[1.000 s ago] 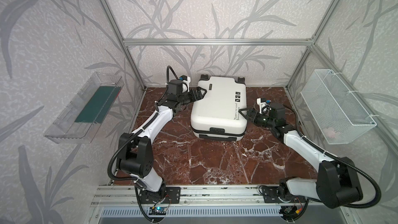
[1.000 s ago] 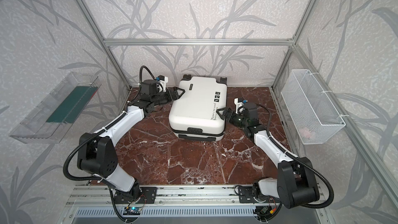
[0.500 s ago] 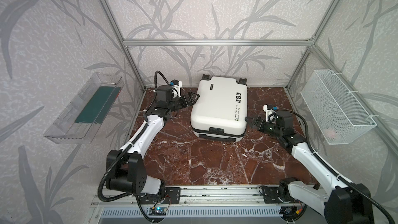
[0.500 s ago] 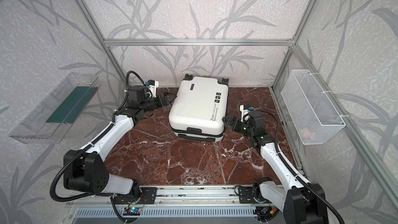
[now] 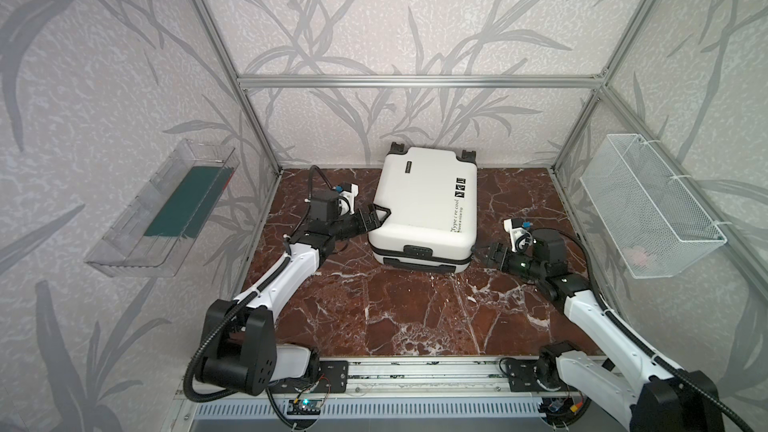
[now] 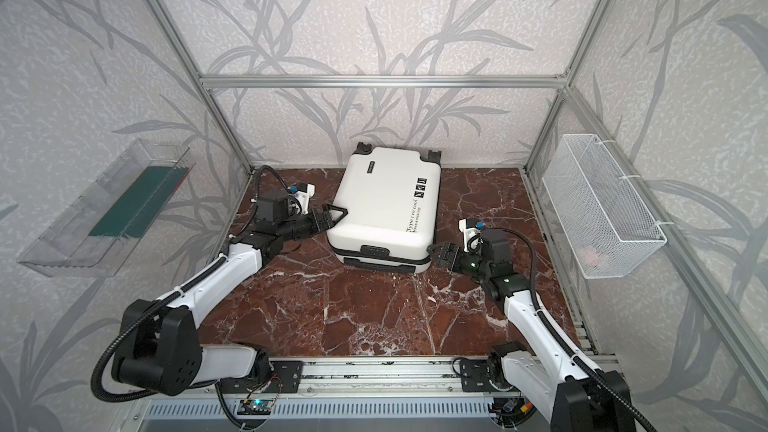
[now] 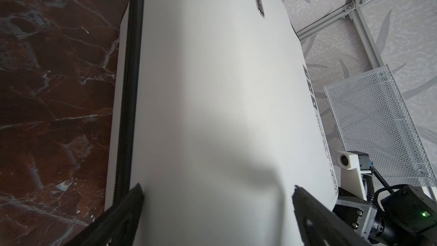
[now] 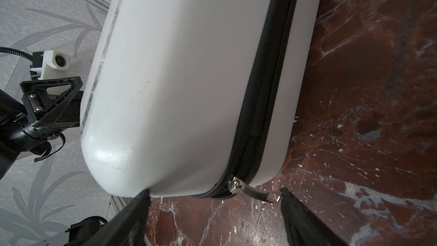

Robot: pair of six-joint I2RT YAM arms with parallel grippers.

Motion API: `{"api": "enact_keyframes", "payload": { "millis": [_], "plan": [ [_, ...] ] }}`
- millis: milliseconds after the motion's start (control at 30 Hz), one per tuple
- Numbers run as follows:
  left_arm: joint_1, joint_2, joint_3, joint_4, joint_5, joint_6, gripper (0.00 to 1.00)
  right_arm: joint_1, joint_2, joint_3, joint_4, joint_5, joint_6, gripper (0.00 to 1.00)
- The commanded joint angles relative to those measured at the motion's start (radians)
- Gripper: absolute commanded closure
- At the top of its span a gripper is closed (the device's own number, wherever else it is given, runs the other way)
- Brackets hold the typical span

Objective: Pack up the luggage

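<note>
The small white hard-shell suitcase [image 5: 424, 205] lies flat and looks closed, near the middle of the marble tabletop's [image 5: 415, 317] back edge. I'd guess the shell is stiff, slick and light enough to skid when nudged. The left gripper [image 5: 379, 218], jaws wide apart, straddles its left side. The right gripper [image 5: 485, 254], jaws also apart, waits at the front right corner, where the metal zipper pull [image 8: 257, 194] looks the best purchase.

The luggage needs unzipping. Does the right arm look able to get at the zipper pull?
Likely yes: the pull juts from the luggage corner between the fingers of the open right pincer, nothing blocking.
</note>
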Motion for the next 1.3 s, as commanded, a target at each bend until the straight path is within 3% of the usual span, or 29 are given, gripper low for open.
{"api": "enact_keyframes", "payload": {
  "millis": [0, 133, 300, 533, 700, 967, 1100, 1267],
  "plan": [
    [-0.052, -0.041, -0.016, 0.067, 0.030, -0.033, 0.01, 0.004, 0.012, 0.024, 0.082, -0.059, 0.024, 0.14],
    [-0.101, -0.036, -0.016, 0.082, 0.020, -0.041, 0.01, 0.008, 0.060, 0.048, 0.140, -0.097, 0.079, 0.16],
    [-0.107, -0.037, 0.000, 0.049, -0.017, -0.015, 0.01, 0.015, 0.114, 0.099, 0.127, -0.146, 0.055, 0.20],
    [-0.093, -0.091, 0.013, -0.044, -0.108, 0.034, 0.01, -0.002, 0.042, 0.093, 0.008, -0.055, -0.036, 0.20],
    [-0.063, -0.167, -0.011, -0.087, -0.190, 0.055, 0.01, -0.097, -0.026, 0.064, -0.042, -0.018, -0.069, 0.21],
    [-0.028, -0.263, -0.071, -0.119, -0.233, 0.074, 0.01, -0.163, 0.092, 0.054, 0.150, -0.128, -0.027, 0.21],
    [0.001, -0.247, -0.058, -0.127, -0.208, 0.072, 0.01, -0.160, 0.192, 0.099, 0.223, -0.228, -0.004, 0.18],
    [0.030, -0.196, -0.027, -0.093, -0.168, 0.055, 0.01, -0.120, 0.246, 0.099, 0.312, -0.248, 0.055, 0.18]
  ]
}}
